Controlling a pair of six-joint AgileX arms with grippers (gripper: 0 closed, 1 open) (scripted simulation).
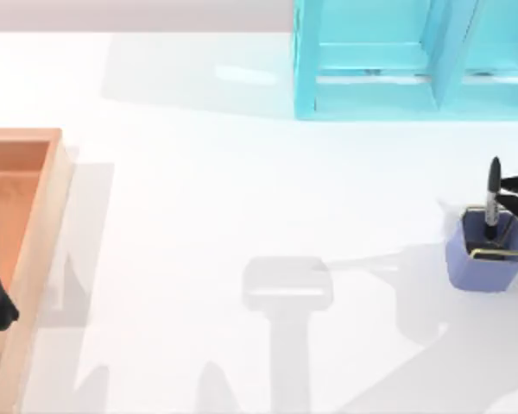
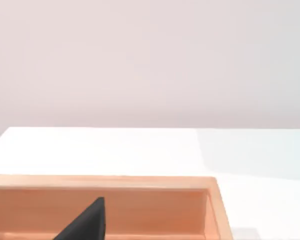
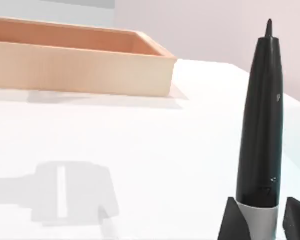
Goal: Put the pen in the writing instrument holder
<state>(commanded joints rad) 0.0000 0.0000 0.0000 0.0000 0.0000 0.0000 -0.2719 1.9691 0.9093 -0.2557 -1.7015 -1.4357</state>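
White table (image 1: 242, 216), cyan shelf unit (image 1: 371, 60), pale wall (image 2: 150, 60).

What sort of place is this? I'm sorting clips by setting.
Probably a simulated desk or office tabletop: a plain white table holding a blue writing instrument holder with a pen standing in it, a wooden tray at the left and a cyan shelf unit at the back.

open white table (image 1: 242, 216) mid-scene; wooden tray (image 1: 34, 224) at left edge, cyan shelf unit (image 1: 414, 60) far right
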